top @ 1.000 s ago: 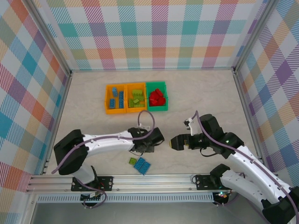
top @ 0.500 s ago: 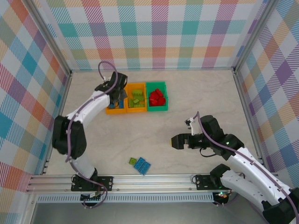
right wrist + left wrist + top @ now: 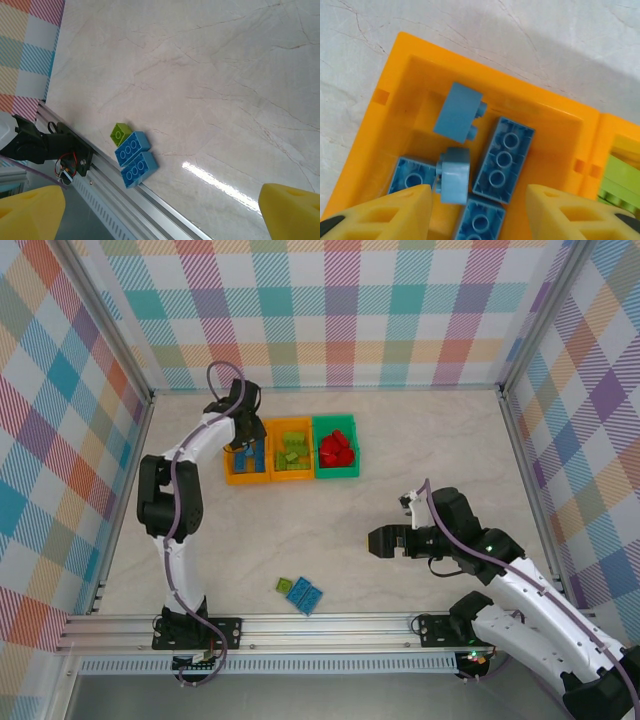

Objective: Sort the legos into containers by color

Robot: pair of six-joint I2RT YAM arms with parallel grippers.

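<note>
In the top external view, the left end effector (image 3: 248,444) hangs over the leftmost orange container (image 3: 247,479) in the row at upper middle. We judge it is there because that bin takes blue. The middle orange container (image 3: 291,478) holds lime pieces and the green container (image 3: 336,476) holds red ones. The right end effector (image 3: 378,541) hangs right of centre, spread and empty, probably waiting. Three loose legos (image 3: 303,594) lie low in the frame, near the table (image 3: 430,450) edge.

In the left wrist view, its fingers (image 3: 395,212) are wide apart along the bottom, gripping nothing. Blue legos (image 3: 502,160) lie jumbled in the bin above them, one small brick (image 3: 454,175) tilted on the others.

In the right wrist view, that arm's fingers (image 3: 30,212) sit at the bottom corners, wide apart. At lower left, a lime brick (image 3: 120,132) touches two blue bricks (image 3: 135,157), all unsorted.
</note>
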